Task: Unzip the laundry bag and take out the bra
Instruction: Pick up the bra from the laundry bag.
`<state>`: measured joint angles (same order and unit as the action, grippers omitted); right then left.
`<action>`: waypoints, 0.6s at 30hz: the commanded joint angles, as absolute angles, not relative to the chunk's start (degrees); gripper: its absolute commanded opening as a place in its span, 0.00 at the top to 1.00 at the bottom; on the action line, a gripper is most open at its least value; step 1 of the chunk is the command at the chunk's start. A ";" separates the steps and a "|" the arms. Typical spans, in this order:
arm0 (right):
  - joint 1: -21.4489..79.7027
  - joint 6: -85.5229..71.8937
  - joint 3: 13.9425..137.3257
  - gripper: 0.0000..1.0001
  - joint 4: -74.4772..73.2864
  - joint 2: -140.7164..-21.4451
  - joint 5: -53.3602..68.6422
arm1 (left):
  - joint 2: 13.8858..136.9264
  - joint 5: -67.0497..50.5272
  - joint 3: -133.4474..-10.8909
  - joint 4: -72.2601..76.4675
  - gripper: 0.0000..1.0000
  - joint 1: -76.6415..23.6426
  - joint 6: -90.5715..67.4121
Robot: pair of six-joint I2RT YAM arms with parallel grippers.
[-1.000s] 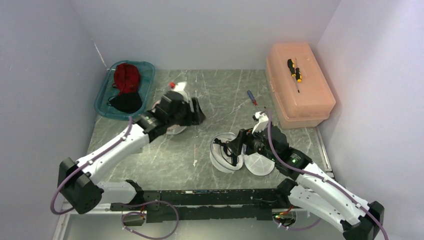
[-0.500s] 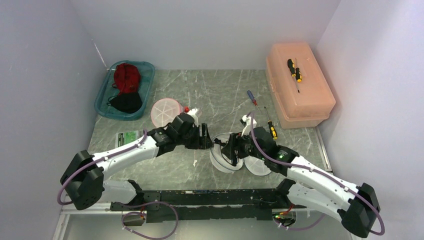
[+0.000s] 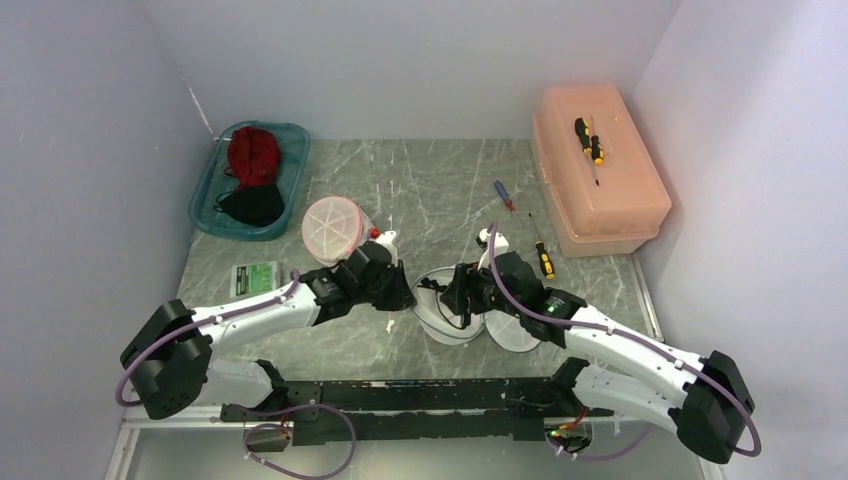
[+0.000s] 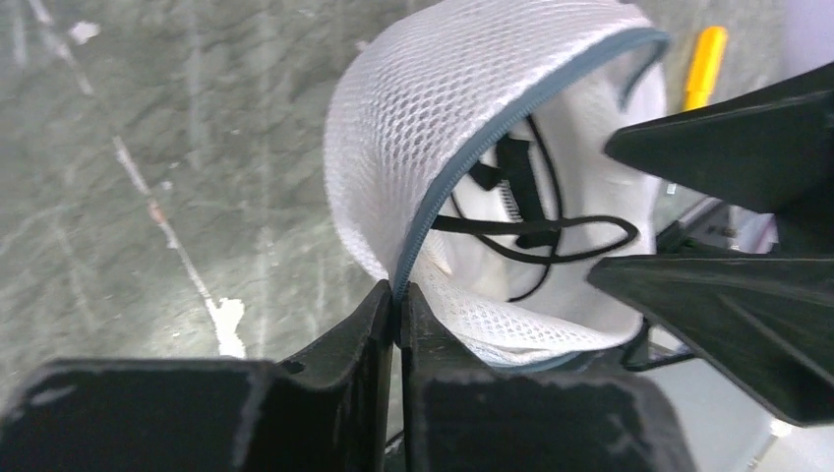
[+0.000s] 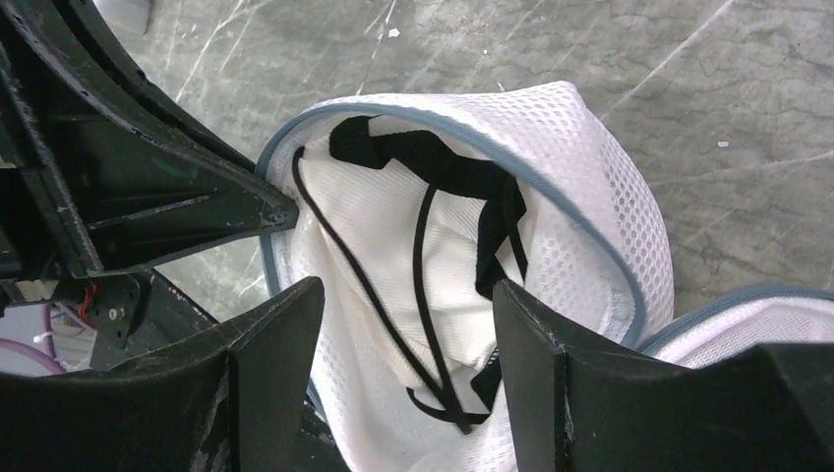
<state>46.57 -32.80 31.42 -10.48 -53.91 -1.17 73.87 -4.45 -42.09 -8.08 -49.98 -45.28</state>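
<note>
The white mesh laundry bag (image 3: 447,312) stands unzipped on the table with its mouth gaping, its blue zip edge (image 4: 511,108) curving round the opening. My left gripper (image 3: 408,292) is shut on that rim, the mesh pinched between its fingertips (image 4: 398,295). Inside lies the bra (image 5: 423,157), white fabric with black straps (image 4: 521,197). My right gripper (image 3: 456,296) hangs open over the mouth of the bag (image 5: 590,187). Its fingers (image 5: 408,295) straddle the straps without closing on them.
A pink round mesh bag (image 3: 332,228) sits behind the left arm. A teal tray (image 3: 203,190) at the back left holds red and black garments. An orange toolbox (image 3: 600,200) stands at the right, with screwdrivers (image 3: 505,195) (image 3: 542,257) beside it. A green card (image 3: 255,277) lies at left.
My left arm came down to the white bag and shut on its rim. My right gripper sank a little over the bag's opening.
</note>
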 commanded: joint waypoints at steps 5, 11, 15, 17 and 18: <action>48.36 -32.67 33.91 0.29 -5.39 -57.74 -1.20 | 74.32 -0.09 -41.21 -10.02 0.97 -50.71 -43.77; 51.21 -31.59 37.95 0.24 -4.73 -63.44 -3.07 | 75.70 0.58 -39.64 -7.02 0.97 -51.35 -42.96; 52.06 -31.92 39.51 0.20 -4.04 -67.30 -5.06 | 77.02 -1.16 -37.94 -2.70 0.97 -51.59 -43.26; 52.34 -31.97 39.80 0.20 -3.52 -68.71 -6.16 | 77.67 -1.78 -37.02 -0.94 0.97 -51.67 -43.62; 52.44 -31.89 39.86 0.20 -3.04 -69.46 -6.49 | 77.99 -2.08 -36.66 -0.44 0.97 -51.60 -43.75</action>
